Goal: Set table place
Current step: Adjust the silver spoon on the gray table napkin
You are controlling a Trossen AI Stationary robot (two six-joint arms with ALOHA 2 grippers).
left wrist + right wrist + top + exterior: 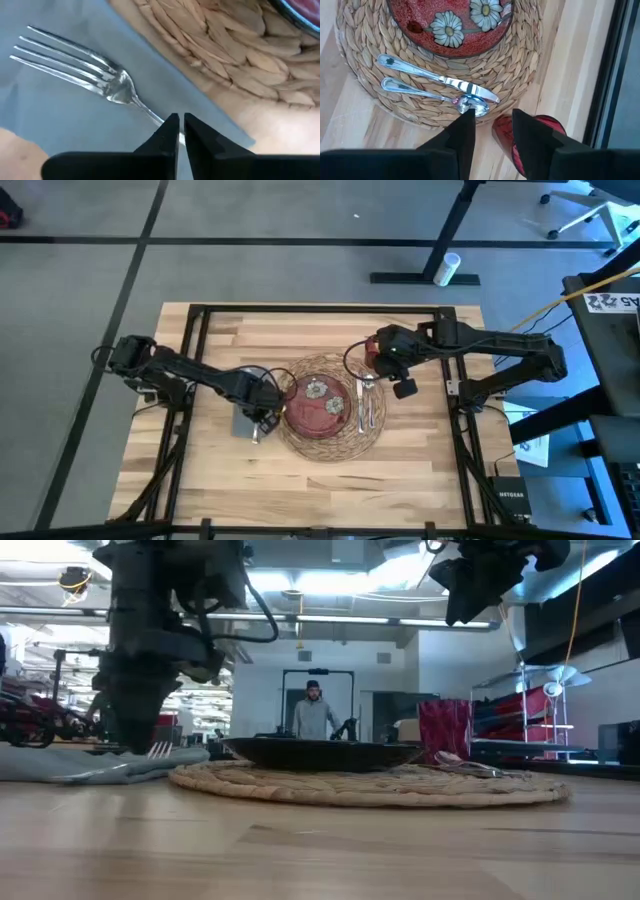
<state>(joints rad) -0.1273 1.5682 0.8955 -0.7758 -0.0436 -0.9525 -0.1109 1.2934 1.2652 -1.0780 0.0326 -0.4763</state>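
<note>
Fork (107, 82) lies on the gray napkin (60, 125) beside the mat (375, 430), its handle pinched in the nearly closed left end effector (180, 131), so lifting off unreleased could drag it askew; the right end effector (492, 131), parted and empty, hovers by the red cup (530, 142).

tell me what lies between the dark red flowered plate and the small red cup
On the round woven straw mat, a silver knife and silver spoon lie side by side between the dark red flowered plate and the small red cup. The right wrist view shows it best.
</note>
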